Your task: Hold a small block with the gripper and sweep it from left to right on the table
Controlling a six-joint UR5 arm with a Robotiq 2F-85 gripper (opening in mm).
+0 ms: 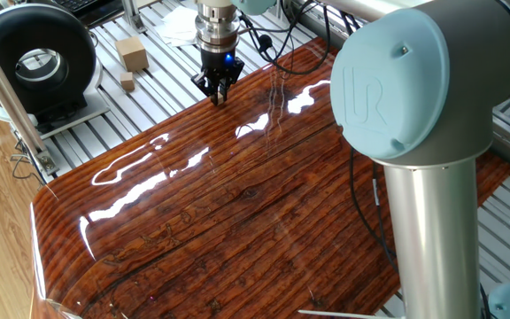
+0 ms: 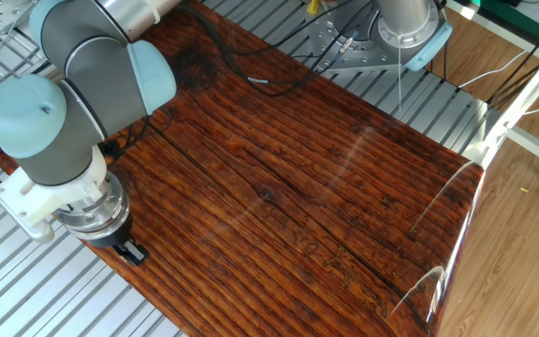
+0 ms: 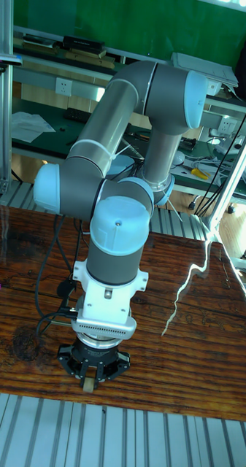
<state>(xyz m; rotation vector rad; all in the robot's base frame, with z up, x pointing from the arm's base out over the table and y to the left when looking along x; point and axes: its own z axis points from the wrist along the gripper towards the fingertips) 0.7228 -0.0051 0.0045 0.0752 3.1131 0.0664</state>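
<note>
Where the tabletop [image 1: 237, 213] ends beside the grey metal slats [image 2: 82, 290], the gripper [image 3: 88, 382] points straight down. Its jaws are pinched tight on the small block [image 3: 87, 384], which sits right at the wood. A bigger tan block [image 1: 133, 53] lies on the slats, well apart.

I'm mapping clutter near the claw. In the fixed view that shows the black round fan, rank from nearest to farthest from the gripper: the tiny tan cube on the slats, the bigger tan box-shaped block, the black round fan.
Measured from the gripper:
1. Tiny tan cube, on the grey slats to the image left.
2. Bigger tan box-shaped block, just behind that cube; a close second.
3. Black round fan, far image left.
</note>
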